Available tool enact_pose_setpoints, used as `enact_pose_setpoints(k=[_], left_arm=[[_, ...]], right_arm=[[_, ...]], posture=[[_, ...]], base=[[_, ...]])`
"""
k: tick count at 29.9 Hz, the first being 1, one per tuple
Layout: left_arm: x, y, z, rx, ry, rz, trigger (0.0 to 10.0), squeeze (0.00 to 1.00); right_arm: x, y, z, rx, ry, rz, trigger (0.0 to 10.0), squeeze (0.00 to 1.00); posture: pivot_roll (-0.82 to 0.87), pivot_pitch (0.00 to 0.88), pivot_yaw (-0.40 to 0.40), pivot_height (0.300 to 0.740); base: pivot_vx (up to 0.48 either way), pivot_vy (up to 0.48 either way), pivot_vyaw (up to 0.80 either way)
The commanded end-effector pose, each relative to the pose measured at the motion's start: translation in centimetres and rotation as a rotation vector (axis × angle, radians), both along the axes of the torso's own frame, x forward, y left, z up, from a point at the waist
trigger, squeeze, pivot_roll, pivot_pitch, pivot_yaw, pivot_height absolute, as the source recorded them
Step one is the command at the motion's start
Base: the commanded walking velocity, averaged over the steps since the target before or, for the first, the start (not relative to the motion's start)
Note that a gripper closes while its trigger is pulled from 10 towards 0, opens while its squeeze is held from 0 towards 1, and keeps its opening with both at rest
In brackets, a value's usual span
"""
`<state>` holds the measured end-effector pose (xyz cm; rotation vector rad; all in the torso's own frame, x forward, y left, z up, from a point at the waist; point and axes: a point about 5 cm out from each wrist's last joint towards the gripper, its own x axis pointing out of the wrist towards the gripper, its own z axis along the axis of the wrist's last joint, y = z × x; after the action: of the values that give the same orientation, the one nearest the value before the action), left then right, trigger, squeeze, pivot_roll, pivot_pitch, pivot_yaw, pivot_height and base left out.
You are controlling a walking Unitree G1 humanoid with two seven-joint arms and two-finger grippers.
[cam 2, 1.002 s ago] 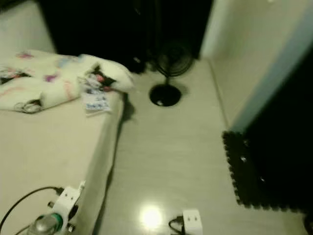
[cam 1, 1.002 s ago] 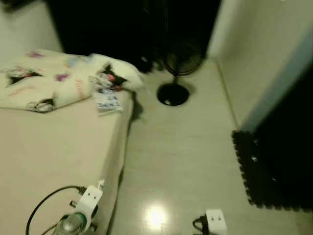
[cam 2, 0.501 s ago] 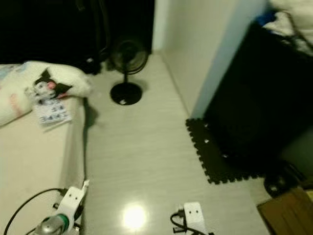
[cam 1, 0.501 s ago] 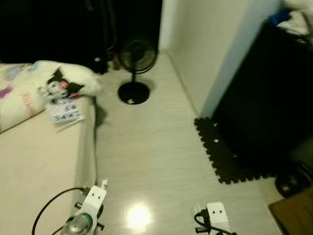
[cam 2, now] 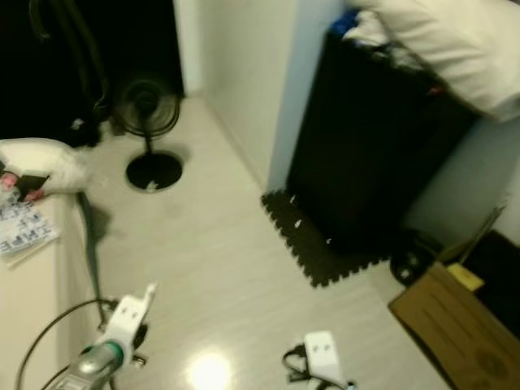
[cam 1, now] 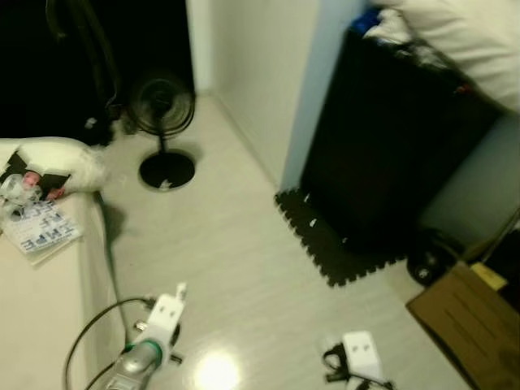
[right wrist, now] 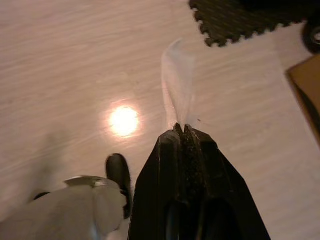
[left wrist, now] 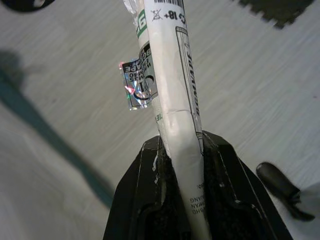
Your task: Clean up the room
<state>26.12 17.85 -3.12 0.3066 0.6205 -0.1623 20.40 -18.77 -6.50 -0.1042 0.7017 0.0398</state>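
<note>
A pale wooden floor (cam 1: 236,268) runs between a bed (cam 1: 32,309) on the robot's left and a tall black cabinet (cam 1: 390,154) on its right. A black pedestal fan (cam 1: 165,130) stands on the floor near the bed's far corner, with dark space behind it. A black foam puzzle mat (cam 1: 333,248) lies at the foot of the cabinet, touching it, and a brown cardboard box (cam 1: 471,325) sits at the near right, just beside a small black wheel (cam 1: 428,264). White bedding (cam 1: 455,41) is heaped on top of the cabinet. On the bed's far end lie a printed leaflet (cam 1: 41,231) and a white blanket (cam 1: 57,158) with a cartoon figure.

The left gripper (left wrist: 182,150) is clenched around a rolled white wrapper (left wrist: 172,75) with green print and a shiny tag, held over the floor beside the bed's edge; a black cable (cam 1: 97,325) loops by that arm. The right gripper (right wrist: 182,131) is pinched tight on a thin clear plastic scrap (right wrist: 177,82), over the floor near the mat's near corner. A bright ceiling-light reflection (cam 1: 215,370) glares on the floor between the two arms.

Compared with a second ago, the whole view has swung to the right: the bed and blanket have slid to the left edge, the fan sits further left, and the cabinet, box and wheel have come into sight. Both grippers hold as before.
</note>
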Motion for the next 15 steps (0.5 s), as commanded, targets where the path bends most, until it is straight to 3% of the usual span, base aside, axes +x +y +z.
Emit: enact_pose_setpoints(k=[1, 15], left_arm=[[-1.11, 0.44, -0.87, -0.002, 0.046, 0.018, 10.0, 0.00], [-0.93, 0.18, -0.78, 0.003, 0.044, -0.002, 10.0, 0.00]], right_arm=[[-0.46, 0.39, -0.34, 0.007, 0.020, 0.007, 10.0, 0.00], [-0.24, 0.46, -0.23, 0.008, 0.013, 0.003, 10.0, 0.00]], posture=[[-0.04, 0.014, 0.065, 0.740], [-0.04, 0.004, 0.068, 0.740]], base=[[0.000, 0.000, -0.75], [0.000, 0.000, -0.75]])
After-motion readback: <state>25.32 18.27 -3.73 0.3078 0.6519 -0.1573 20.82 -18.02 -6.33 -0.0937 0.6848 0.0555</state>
